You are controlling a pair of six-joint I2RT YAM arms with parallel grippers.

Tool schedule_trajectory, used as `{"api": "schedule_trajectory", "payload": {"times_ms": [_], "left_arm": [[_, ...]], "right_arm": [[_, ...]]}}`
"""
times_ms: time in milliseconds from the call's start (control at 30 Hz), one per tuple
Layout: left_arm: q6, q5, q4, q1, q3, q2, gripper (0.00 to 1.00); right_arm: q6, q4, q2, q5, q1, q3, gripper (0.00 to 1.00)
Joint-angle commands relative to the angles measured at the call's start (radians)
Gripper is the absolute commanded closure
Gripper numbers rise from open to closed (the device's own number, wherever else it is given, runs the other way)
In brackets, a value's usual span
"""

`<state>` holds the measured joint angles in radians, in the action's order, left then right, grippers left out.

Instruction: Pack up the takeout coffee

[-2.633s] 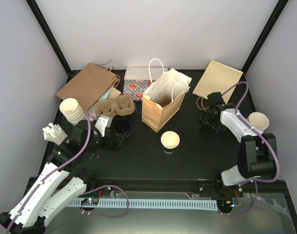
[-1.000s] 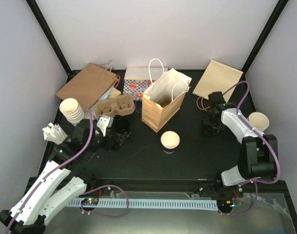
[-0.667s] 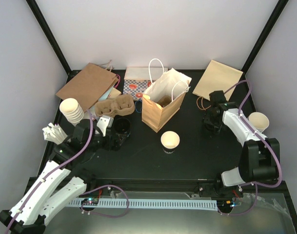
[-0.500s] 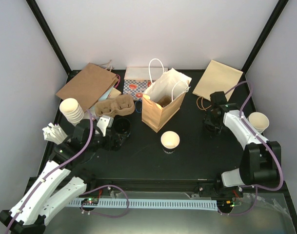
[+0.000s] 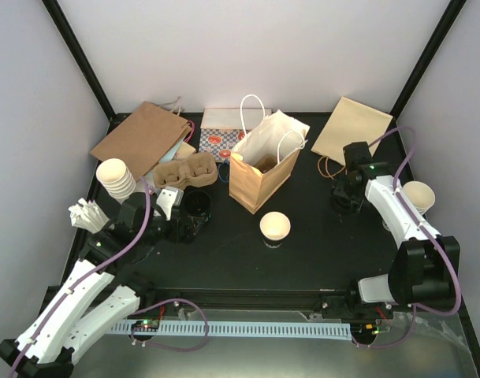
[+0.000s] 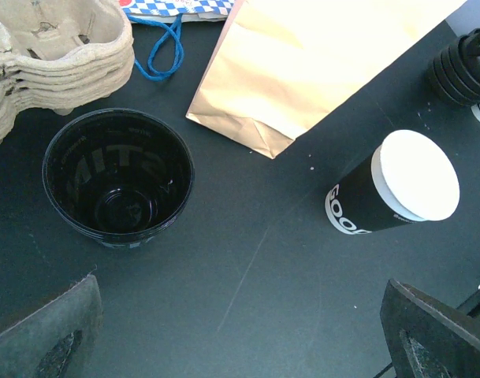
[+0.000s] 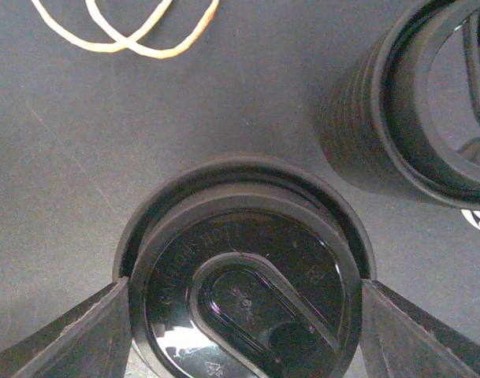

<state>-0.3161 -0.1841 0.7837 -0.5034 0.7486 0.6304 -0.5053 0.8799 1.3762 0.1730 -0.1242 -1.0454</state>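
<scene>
Top external: right end effector [image 5: 343, 198] clamping black lid [image 7: 240, 299], shifted rightward; left end effector [image 6: 238, 335] unmoved, wide, by black cup [image 6: 117, 181].

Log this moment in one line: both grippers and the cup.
left gripper: open, short of black cup | right gripper: closed on black lid | black cup: beside cardboard tray

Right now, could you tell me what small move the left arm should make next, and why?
Probably ease the left gripper forward and down until its open fingers straddle the black cup. The cup stands upright and unheld just ahead of the fingers, beside the stacked cardboard trays, so it must be grasped before packing.
</scene>
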Motion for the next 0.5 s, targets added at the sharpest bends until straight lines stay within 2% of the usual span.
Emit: {"api": "schedule_trajectory", "payload": {"times_ms": [0,67,167,200,267,300,333,400,467], "left_arm": [[0.007,-0.004,-0.015,-0.002,0.010,0.006,0.01],[0.007,-0.005,-0.020,-0.004,0.008,0.005,0.01],[0.006,-0.004,-0.015,-0.005,0.010,0.006,0.01],[0.005,-0.003,-0.010,-0.007,0.012,0.006,0.01],[0.006,-0.003,-0.018,-0.010,0.009,0.001,0.01],[0.006,-0.003,-0.025,-0.009,0.004,0.001,0.01],[0.007,-0.002,-0.025,-0.010,0.004,0.002,0.01],[0.005,-0.001,-0.013,-0.010,0.010,0.008,0.01],[0.003,-0.001,-0.012,-0.014,0.011,0.009,0.01]], "right_arm": [[-0.009,0.063,0.000,-0.012,0.002,-0.048,0.26],[-0.011,-0.042,-0.034,0.028,0.006,0.019,0.25],[-0.018,0.115,0.019,-0.006,0.005,-0.065,0.28],[-0.018,0.099,-0.012,0.009,-0.003,-0.054,0.28],[-0.020,-0.043,-0.071,0.072,-0.001,0.043,0.25],[-0.010,-0.067,-0.060,0.055,0.015,0.059,0.25],[0.000,-0.004,-0.020,-0.008,0.031,0.015,0.27],[-0.020,0.116,0.010,0.014,0.012,-0.046,0.29],[-0.017,-0.038,-0.041,0.059,0.003,0.039,0.26]]}}
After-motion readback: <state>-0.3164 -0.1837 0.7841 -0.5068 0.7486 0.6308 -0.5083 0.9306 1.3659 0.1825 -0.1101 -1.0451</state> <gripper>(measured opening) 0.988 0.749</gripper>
